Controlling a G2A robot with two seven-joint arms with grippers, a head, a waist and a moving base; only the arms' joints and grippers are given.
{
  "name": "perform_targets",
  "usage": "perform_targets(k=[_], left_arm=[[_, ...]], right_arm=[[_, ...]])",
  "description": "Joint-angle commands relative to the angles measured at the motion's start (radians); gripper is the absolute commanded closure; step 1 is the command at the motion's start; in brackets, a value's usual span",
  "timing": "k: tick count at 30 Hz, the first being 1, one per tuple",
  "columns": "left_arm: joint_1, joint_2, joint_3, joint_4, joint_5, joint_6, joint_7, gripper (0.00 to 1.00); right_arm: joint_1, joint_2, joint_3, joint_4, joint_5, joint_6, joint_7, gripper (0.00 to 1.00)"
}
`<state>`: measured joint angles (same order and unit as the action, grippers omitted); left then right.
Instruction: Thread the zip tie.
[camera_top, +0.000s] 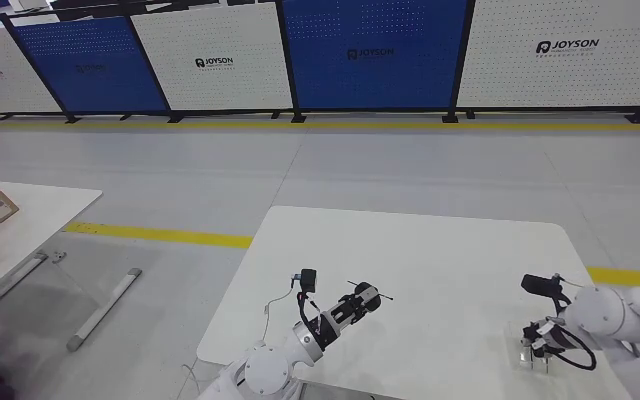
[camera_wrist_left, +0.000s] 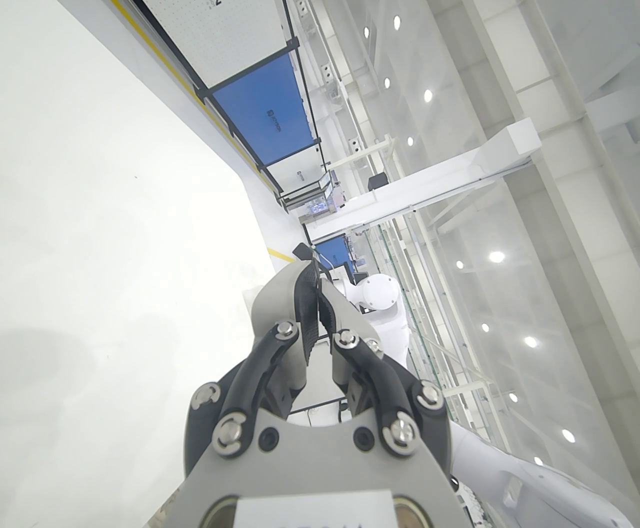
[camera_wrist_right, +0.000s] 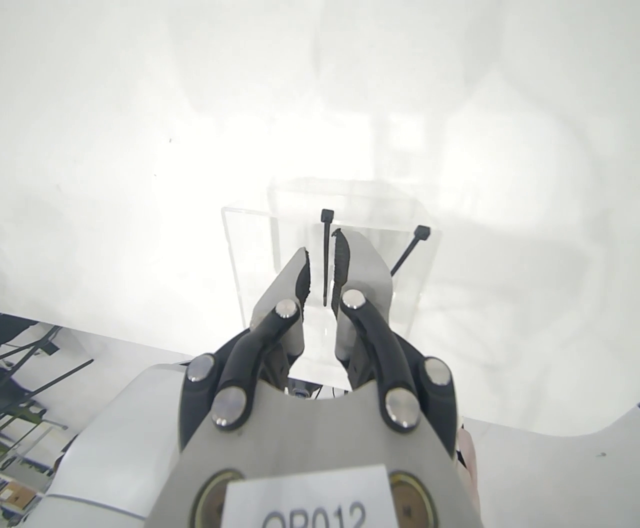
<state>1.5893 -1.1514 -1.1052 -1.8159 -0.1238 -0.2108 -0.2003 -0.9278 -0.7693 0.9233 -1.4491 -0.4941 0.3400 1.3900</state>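
My left gripper is shut on a thin black zip tie, held above the near middle of the white table; the tie's ends stick out on both sides of the left gripper. At the table's near right corner, my right gripper is open, tips lowered into a clear plastic box. A second black zip tie stands upright between its fingers, close to one pad. A third zip tie leans in the box's corner. The right gripper is also seen from above.
The table's right edge runs close to the box. Another white table stands far left across open floor. Blue and white panels line the back.
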Motion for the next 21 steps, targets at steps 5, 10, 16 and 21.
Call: perform_targets(k=[5,10,16,21], left_arm=[[0.0,0.0,0.0,0.0,0.0,0.0,0.0,1.0],[0.0,0.0,0.0,0.0,0.0,0.0,0.0,1.0],[0.0,0.0,0.0,0.0,0.0,0.0,0.0,1.0],[0.0,0.0,0.0,0.0,0.0,0.0,0.0,1.0]], right_arm=[[0.015,-0.005,-0.021,0.023,-0.002,0.0,0.0,0.94],[0.025,-0.008,-0.031,0.036,0.001,0.0,0.0,1.0],[0.022,-0.006,-0.024,0.02,-0.005,0.0,0.0,1.0],[-0.018,0.01,0.036,-0.048,-0.013,0.0,0.0,1.0]])
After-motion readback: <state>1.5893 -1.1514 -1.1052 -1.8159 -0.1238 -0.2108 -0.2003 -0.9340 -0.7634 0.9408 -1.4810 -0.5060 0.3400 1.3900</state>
